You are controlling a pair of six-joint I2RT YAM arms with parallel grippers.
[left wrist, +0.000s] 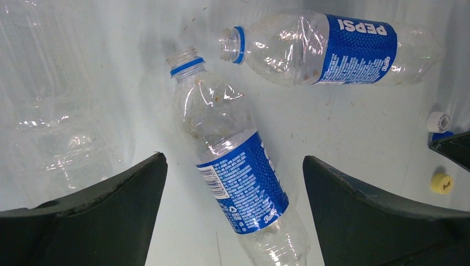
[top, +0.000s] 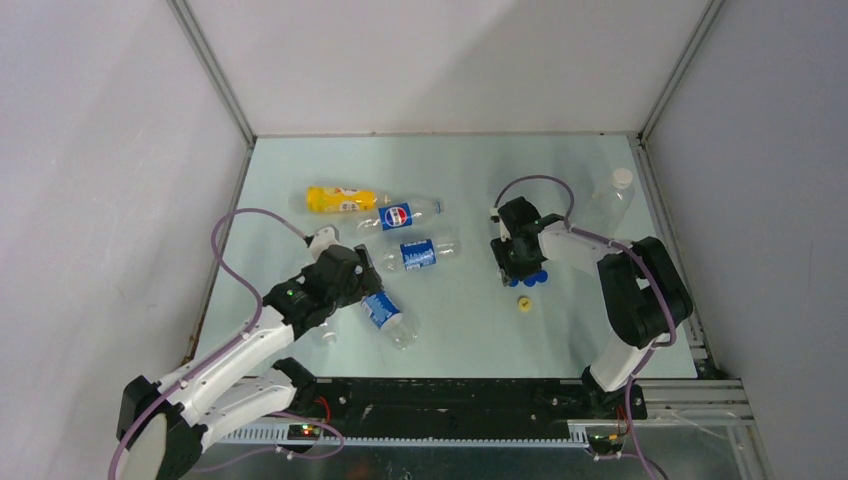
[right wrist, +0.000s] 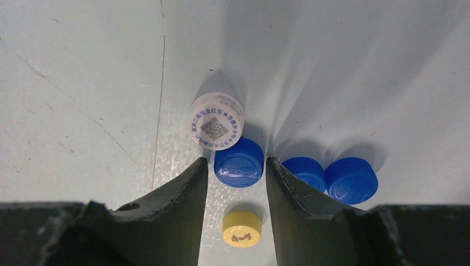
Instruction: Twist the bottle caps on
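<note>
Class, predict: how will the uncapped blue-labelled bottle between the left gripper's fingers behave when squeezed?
The bottle looks empty and creased, so it is probably light and will buckle under a firm squeeze. Lying on its round side, it may roll if it is nudged off-centre.

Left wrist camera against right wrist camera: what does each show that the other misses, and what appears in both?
Left wrist only: two uncapped clear plastic bottles with blue labels, the nearer bottle lying between the fingers of the open left pincer, the farther bottle beyond it. Right wrist only: three round blue plastic caps in full, the leftmost blue cap flanked by the right pincer, the two other blue caps beside it. Both: the white round plastic cap and the yellow round plastic cap.
</note>
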